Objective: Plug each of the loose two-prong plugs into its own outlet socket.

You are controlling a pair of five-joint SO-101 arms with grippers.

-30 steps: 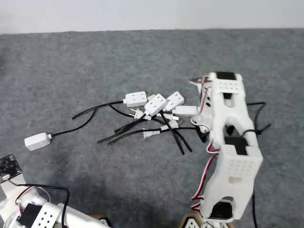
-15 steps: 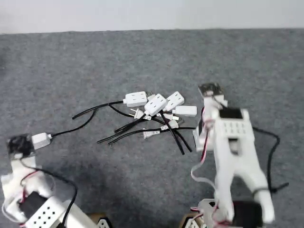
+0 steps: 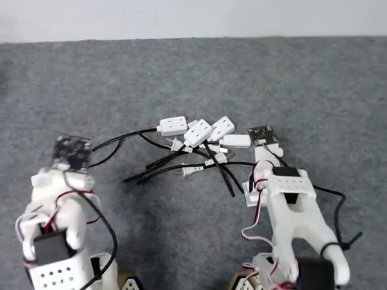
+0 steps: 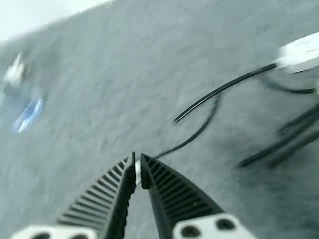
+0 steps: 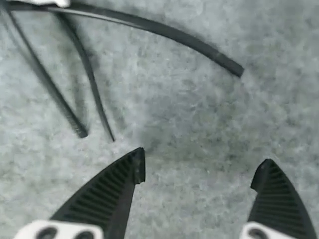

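- Lying in a loose cluster at the centre of the high view, four white outlet sockets (image 3: 198,133) sit close together, some touching.
- At least four loose two-prong plugs (image 3: 192,170) lie just below and among the sockets, none seated in a socket.
- Black cords (image 3: 224,178) run from the cluster, crossing one another and fanning out toward the lower left and lower centre of the frame.
- One thin cord (image 3: 115,144) curves left toward the left arm (image 3: 57,241).
- Left gripper (image 4: 137,158): jaws narrow, nearly touching. A white sliver shows in the slit between the tips, where a thin cord ends; cannot tell if it is gripped.
- Right gripper (image 5: 202,162): jaws spread wide, holding nothing, over bare carpet with cut cord ends (image 5: 79,130) near.
- Right arm (image 3: 296,211) stands at the lower right of the high view, its wrist end just beside the rightmost socket (image 3: 236,141).
- Left arm fills the lower left, its wrist end well apart from the cluster.
- Surface is grey carpet (image 3: 181,78), rough and short-piled, covering the whole table area.
- A pale wall (image 3: 193,18) forms a strip along the top edge of the high view.
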